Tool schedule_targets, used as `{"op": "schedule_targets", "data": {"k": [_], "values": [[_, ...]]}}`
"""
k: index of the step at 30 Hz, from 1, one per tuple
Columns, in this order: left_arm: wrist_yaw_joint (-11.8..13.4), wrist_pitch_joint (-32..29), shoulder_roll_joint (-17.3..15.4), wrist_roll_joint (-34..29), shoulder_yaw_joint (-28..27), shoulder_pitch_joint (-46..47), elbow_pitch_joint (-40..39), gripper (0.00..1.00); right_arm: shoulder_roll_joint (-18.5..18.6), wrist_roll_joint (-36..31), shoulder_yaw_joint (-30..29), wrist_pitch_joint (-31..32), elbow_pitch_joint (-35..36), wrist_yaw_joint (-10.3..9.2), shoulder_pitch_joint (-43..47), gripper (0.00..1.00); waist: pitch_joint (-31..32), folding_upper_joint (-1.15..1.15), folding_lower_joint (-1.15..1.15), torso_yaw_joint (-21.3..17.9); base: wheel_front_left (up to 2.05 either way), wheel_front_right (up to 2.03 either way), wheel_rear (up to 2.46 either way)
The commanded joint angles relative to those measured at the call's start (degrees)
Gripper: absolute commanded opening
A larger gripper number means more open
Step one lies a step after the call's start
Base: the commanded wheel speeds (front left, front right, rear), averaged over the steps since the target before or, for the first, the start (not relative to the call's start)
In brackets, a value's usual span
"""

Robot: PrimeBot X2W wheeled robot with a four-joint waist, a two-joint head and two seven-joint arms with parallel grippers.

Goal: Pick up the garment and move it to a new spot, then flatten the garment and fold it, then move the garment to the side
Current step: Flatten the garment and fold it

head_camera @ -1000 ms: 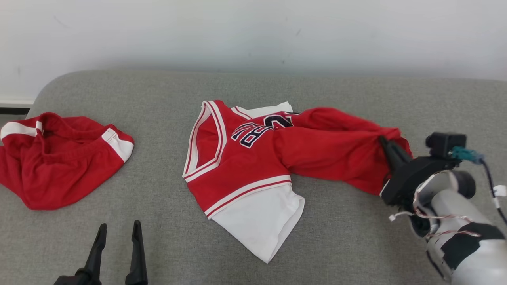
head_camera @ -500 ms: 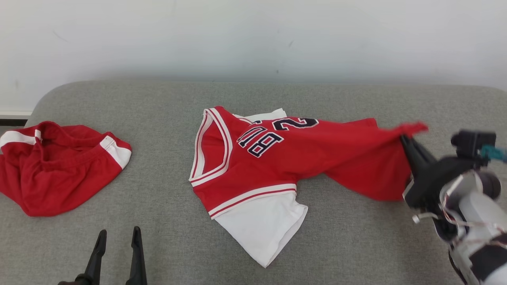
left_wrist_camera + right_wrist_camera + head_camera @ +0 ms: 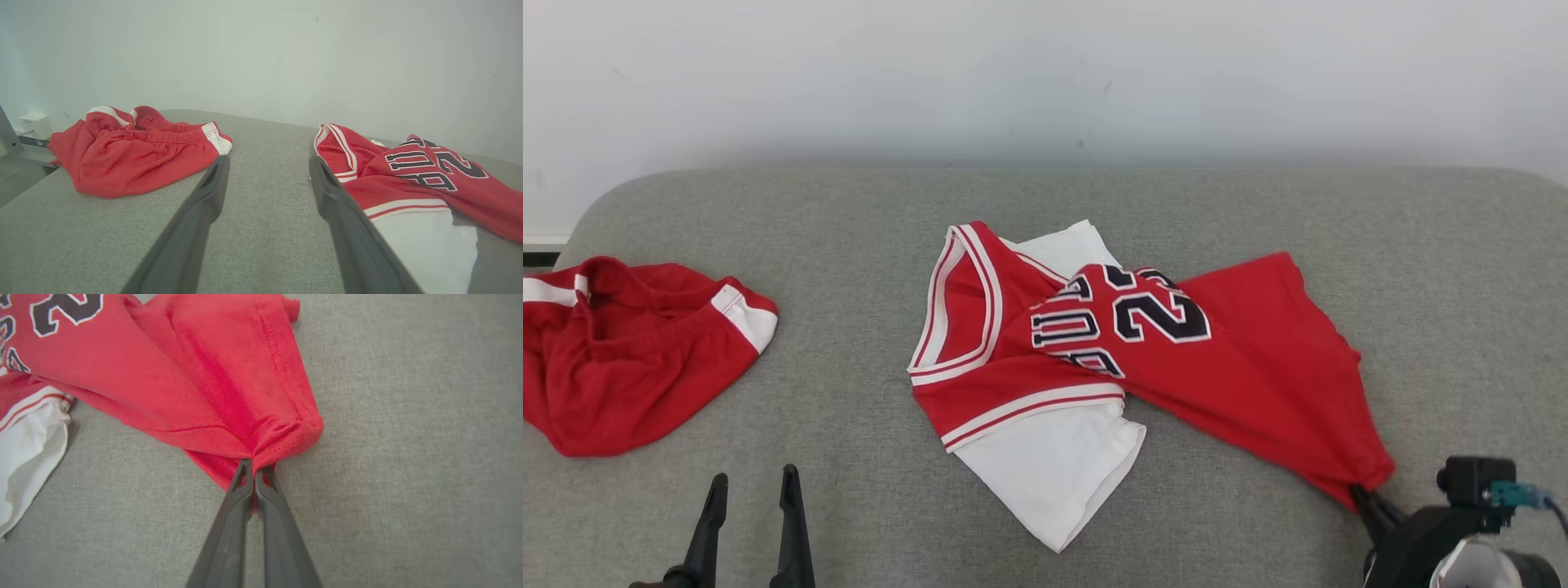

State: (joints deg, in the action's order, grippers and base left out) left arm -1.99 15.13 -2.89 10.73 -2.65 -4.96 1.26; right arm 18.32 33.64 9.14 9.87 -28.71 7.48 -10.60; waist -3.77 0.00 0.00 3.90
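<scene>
Red cloth is pinched tight between your right fingers [image 3: 239, 498], which are closed on a bottom corner of the jersey [image 3: 204, 375] at the near right of the table [image 3: 849, 245]. From that corner the body fans out toward the middle, number up, while the collar end and white sleeves lie bunched and overlapped. The hold looks meant to draw the cloth smooth, so flattening seems only partly done. Your left fingers [image 3: 206, 204] stand wide apart and empty at the near left, probably waiting for another corner. Red shorts [image 3: 629, 367] lie at the left edge, well apart.
</scene>
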Motion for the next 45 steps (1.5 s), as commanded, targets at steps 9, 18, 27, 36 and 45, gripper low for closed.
{"op": "schedule_targets", "data": {"k": [9,18,27,36,45], "values": [[0.12,0.00,0.00,0.16,0.40,0.52,0.34,1.00,-6.02,-13.32,-10.35,2.72,8.88,0.03,7.58,1.00,0.54,0.00,0.00,-0.57,0.00,0.00,0.00],[0.38,0.00,0.01,0.40,-0.24,-1.61,1.08,1.00,-11.35,-23.29,-16.23,-8.23,20.12,0.03,13.23,1.00,3.52,0.00,0.00,-0.52,0.00,0.00,0.00],[0.04,0.00,0.00,-0.65,-0.27,-1.45,5.17,1.00,-11.89,-27.40,-13.46,-18.35,20.83,0.03,12.42,1.00,6.52,0.00,0.00,-1.14,0.00,0.00,0.00],[-0.36,0.00,0.00,-0.43,-0.11,0.80,7.71,1.00,-10.06,-28.00,-10.10,-22.20,17.70,0.03,10.43,1.00,8.41,0.00,0.00,-1.93,0.00,0.00,0.00],[-0.37,0.00,0.00,-0.61,0.26,0.51,7.71,1.00,-10.27,-27.12,-9.76,-23.15,16.00,0.03,10.34,1.00,8.46,0.00,0.00,-2.57,0.00,0.00,0.00]]}}
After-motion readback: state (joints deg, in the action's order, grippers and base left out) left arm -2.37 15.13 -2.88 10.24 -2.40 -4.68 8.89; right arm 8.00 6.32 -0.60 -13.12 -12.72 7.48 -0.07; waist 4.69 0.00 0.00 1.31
